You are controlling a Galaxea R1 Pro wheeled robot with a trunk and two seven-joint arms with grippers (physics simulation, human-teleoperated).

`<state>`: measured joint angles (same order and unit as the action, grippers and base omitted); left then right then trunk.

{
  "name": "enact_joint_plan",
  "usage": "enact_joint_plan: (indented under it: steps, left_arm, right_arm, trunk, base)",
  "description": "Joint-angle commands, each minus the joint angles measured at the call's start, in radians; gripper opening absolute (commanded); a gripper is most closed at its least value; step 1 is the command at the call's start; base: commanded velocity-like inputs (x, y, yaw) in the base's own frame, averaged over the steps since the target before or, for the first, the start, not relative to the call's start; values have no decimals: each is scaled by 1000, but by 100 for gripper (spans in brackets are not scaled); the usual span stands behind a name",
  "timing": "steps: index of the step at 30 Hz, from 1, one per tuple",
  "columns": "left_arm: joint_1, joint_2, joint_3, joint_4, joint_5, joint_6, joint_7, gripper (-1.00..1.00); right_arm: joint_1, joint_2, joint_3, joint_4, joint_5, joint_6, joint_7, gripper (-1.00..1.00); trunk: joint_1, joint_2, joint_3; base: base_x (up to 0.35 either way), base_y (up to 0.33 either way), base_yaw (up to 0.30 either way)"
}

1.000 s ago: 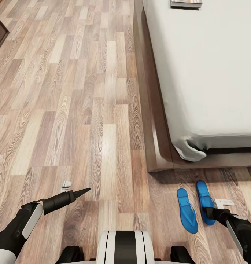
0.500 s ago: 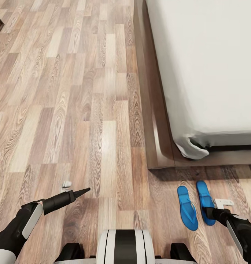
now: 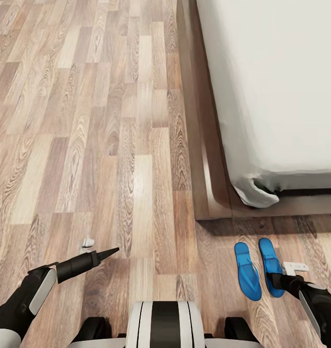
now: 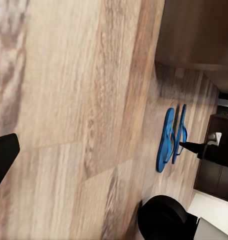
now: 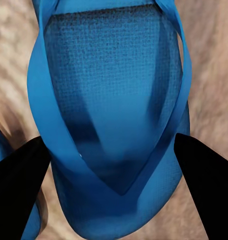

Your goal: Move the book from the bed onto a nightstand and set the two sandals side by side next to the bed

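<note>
At the lower right of the head view, the two blue sandals (image 3: pixel 259 268) lie side by side on the plank floor (image 3: pixel 112 145), just off the corner of the bed (image 3: pixel 281 82), heels toward its dark wooden frame (image 3: pixel 204 159). The right gripper (image 3: pixel 276 280) is at the toe end of the right-hand sandal; in the right wrist view its two dark fingers (image 5: pixel 19 185) stand spread on either side of the blue sole (image 5: pixel 114 100) with the sandal held between them. The left gripper (image 3: pixel 107 252) points out over bare floor at lower left; its fingers are spread open, holding nothing, though the left wrist view shows just one dark fingertip (image 4: pixel 1 160).

Against the picture from a second ago, the whole view has slid: the bed corner sits slightly higher in the frame, the left-hand sandal looks a little farther off, and the book that showed at the top edge on the mattress has dropped out of sight. Both arms keep the same spot in the frame, so I judge the base or head has moved, and the right-hand sandal along with the gripper. The right-hand sandal is still held and has yet to be placed beside the bed, and the book remains too; it lies somewhere farther up the mattress, beyond the top edge.

No brand, label or lettering can be read anywhere.
</note>
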<state>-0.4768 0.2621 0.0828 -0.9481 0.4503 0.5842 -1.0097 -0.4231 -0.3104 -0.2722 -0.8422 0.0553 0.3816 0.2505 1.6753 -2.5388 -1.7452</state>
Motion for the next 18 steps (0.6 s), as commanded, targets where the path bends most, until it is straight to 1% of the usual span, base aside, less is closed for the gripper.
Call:
enact_joint_plan:
  steps: [1, 5, 17, 18]
  left_arm:
    - [0, 0, 0, 0, 5, 8, -1, 100]
    - [0, 0, 0, 0, 5, 8, -1, 100]
    - [0, 0, 0, 0, 5, 8, -1, 100]
    - [0, 0, 0, 0, 5, 8, -1, 100]
  right_arm:
    - [0, 0, -3, -1, 6, 5, 7, -100]
    - [0, 0, -3, -2, 6, 5, 7, -100]
    - [0, 0, -3, -1, 6, 5, 7, -100]
    - [0, 0, -3, -1, 6, 5, 7, -100]
  trunk:
    - [0, 0, -4]
    - [2, -1, -20]
    - [2, -1, -20]
    - [3, -2, -24]
  base:
    - [0, 0, 0]
    - [0, 0, 0]
    - [0, 0, 0]
    - [0, 0, 0]
